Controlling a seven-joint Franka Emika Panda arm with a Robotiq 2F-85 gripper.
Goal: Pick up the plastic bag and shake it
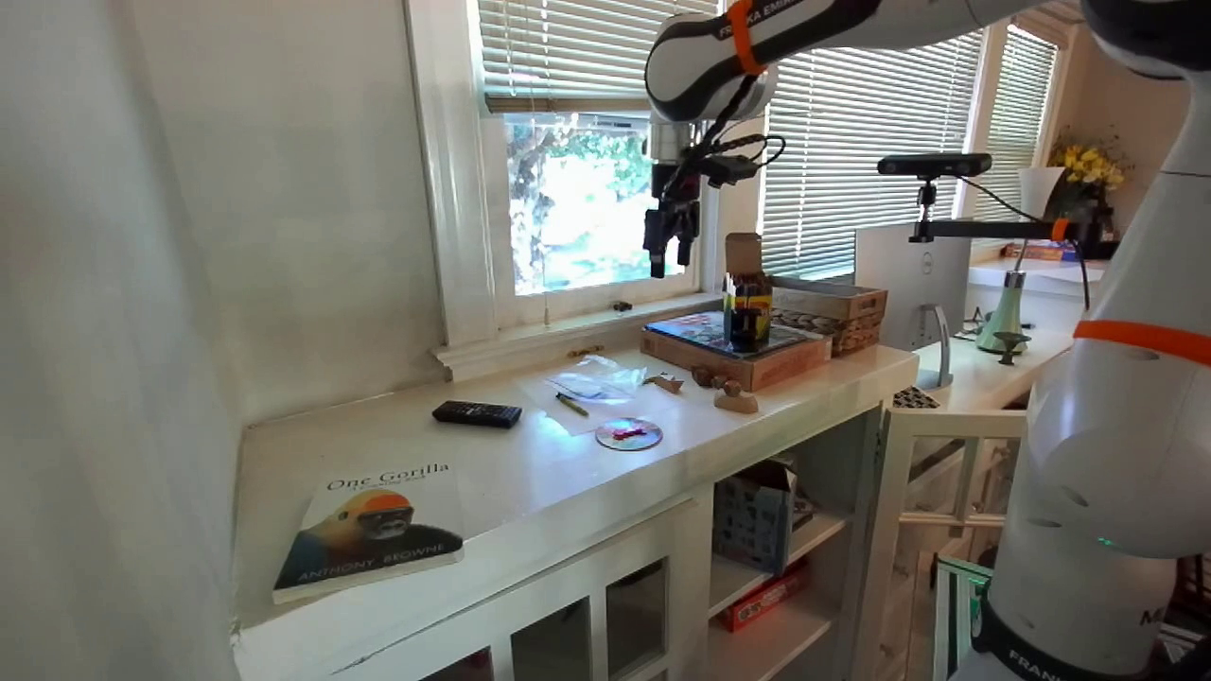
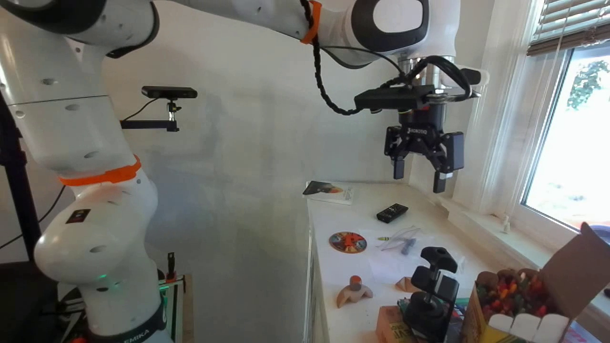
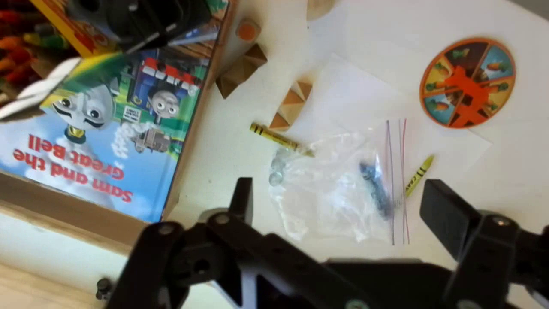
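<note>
The clear plastic bag (image 3: 330, 197) lies flat and crumpled on white paper on the white counter, with thin purple and red seal lines along one edge. It shows in both exterior views (image 1: 598, 380) (image 2: 405, 238). A dark blue object (image 3: 376, 189) shows through it, apparently inside. One yellow crayon (image 3: 279, 139) touches the bag's edge; another yellow crayon (image 3: 419, 176) lies by the seal. My gripper (image 3: 343, 204) is open and empty, pointing down, its fingers to either side of the bag in the wrist view. Both exterior views (image 1: 670, 263) (image 2: 419, 180) show it well above the counter.
A colourful disc (image 3: 467, 83), wooden pieces (image 3: 293, 106) and a black remote (image 1: 477, 414) lie near the bag. A shallow box with a picture book (image 3: 103, 141) and a crayon box (image 2: 519, 295) stand at one end. A gorilla book (image 1: 374, 530) lies at the opposite end. The window sill (image 1: 587, 326) runs behind.
</note>
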